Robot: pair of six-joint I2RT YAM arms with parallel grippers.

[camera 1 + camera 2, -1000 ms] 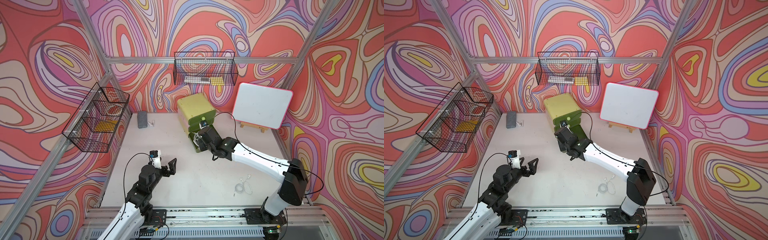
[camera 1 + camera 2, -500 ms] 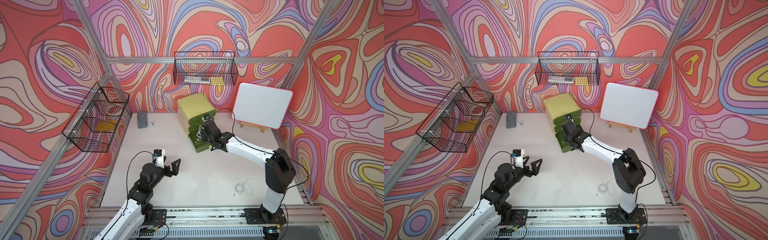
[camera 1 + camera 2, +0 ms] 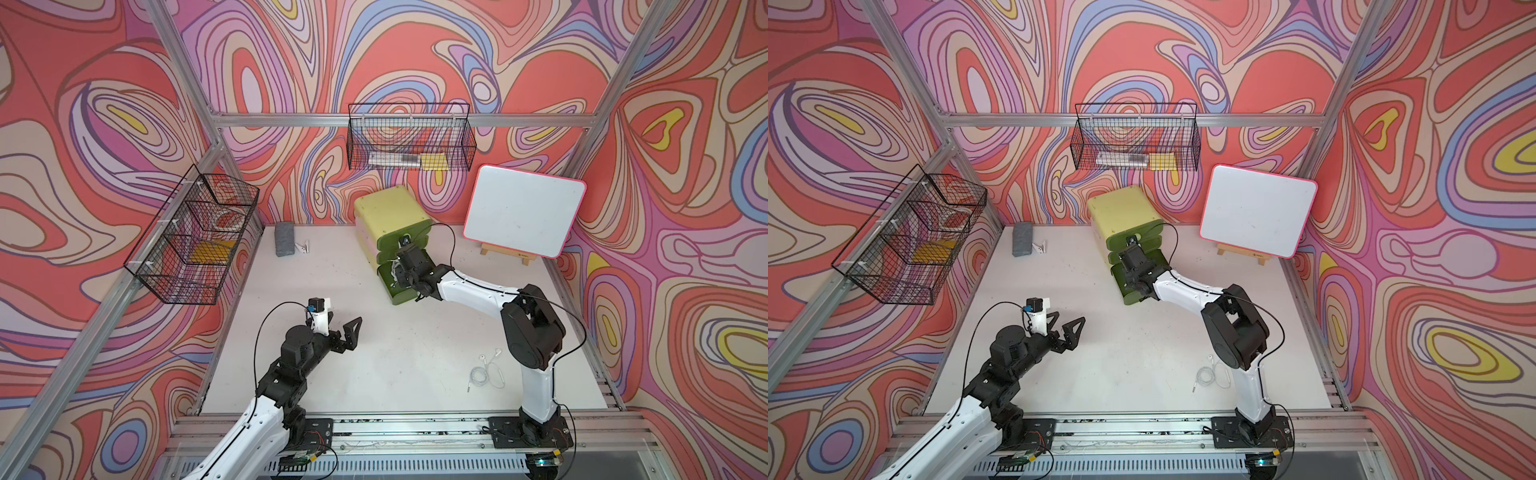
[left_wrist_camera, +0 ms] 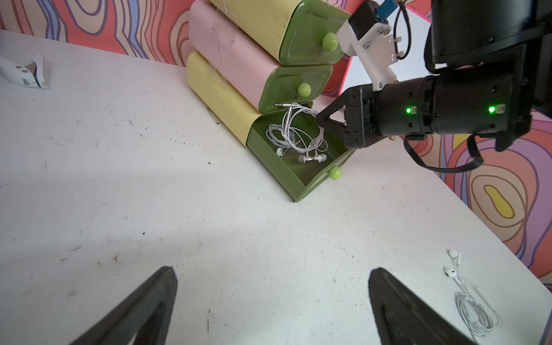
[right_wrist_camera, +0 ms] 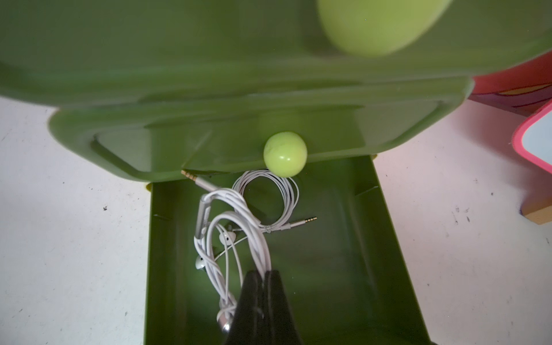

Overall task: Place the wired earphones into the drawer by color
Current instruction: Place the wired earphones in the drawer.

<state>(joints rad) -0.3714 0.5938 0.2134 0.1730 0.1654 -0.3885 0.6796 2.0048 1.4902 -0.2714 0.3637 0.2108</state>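
The left arm [image 3: 249, 428] and right arm [image 3: 469, 286] wear white shells over black joints. The right gripper [image 4: 320, 122] is black, triangular-fingered; behind it, a screwed white bracket [image 4: 373, 50], two green lights [image 4: 408, 110], a looping black cable [image 4: 442, 168].

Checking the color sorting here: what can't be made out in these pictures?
- Top drawer and middle drawer: closed fronts hide contents, left wrist view.
- Bottom drawer: interior hidden under right gripper in both top views.
- White earphones it pinches: tangled, set count unclear, right wrist view.
- Back wire basket contents: too small, top views.
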